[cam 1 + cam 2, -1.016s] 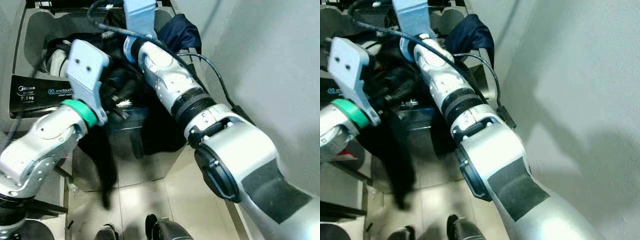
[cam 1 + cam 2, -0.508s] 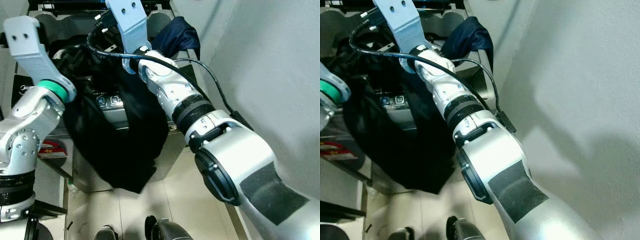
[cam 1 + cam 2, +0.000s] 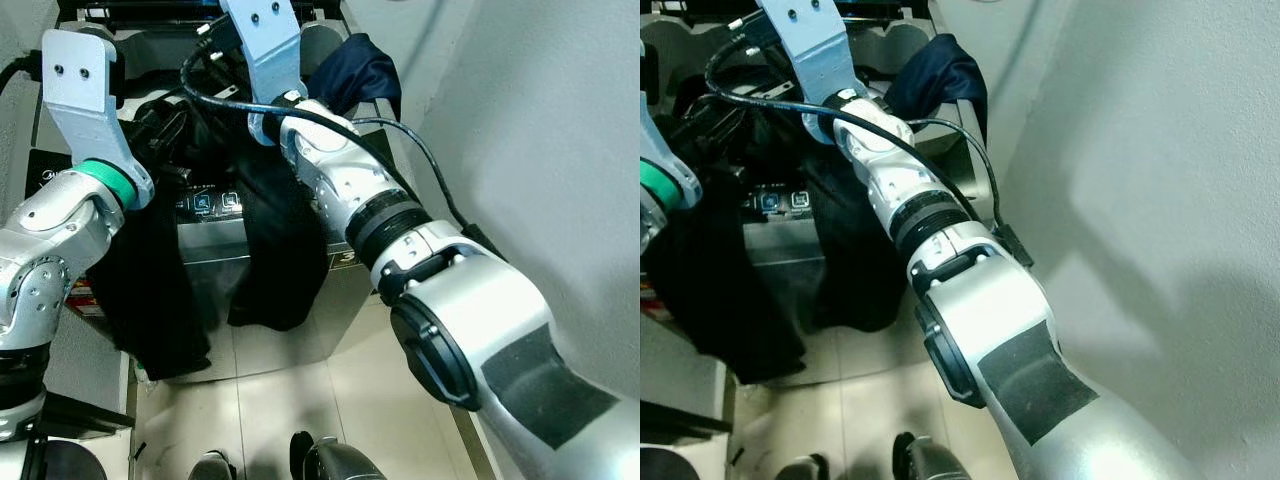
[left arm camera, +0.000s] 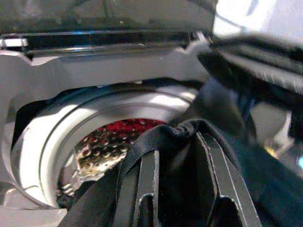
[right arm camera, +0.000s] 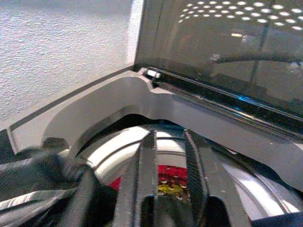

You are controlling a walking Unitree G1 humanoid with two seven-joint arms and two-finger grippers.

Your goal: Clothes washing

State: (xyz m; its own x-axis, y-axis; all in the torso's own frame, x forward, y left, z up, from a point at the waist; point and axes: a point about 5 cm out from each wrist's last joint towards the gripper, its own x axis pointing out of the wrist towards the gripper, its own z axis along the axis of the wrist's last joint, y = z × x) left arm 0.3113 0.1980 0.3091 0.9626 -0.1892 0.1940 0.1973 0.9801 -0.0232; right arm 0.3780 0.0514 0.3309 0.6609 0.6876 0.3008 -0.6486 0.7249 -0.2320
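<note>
Currently your left gripper (image 4: 182, 189), fingers pinched on the black garment (image 3: 270, 250), sits at the drum (image 4: 90, 142) rim with most cloth hanging down the washer (image 3: 280, 335) front, while your right gripper (image 5: 168, 179), narrow and empty, hovers over the drum.

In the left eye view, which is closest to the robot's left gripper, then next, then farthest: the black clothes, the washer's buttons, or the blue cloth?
1. black clothes: in the left gripper itself.
2. washer's buttons: on the front panel just below.
3. blue cloth: on the washer's far right corner.

Matt black cloth garment (image 3: 270, 260); glossy perforated metal drum (image 4: 102, 146).
</note>
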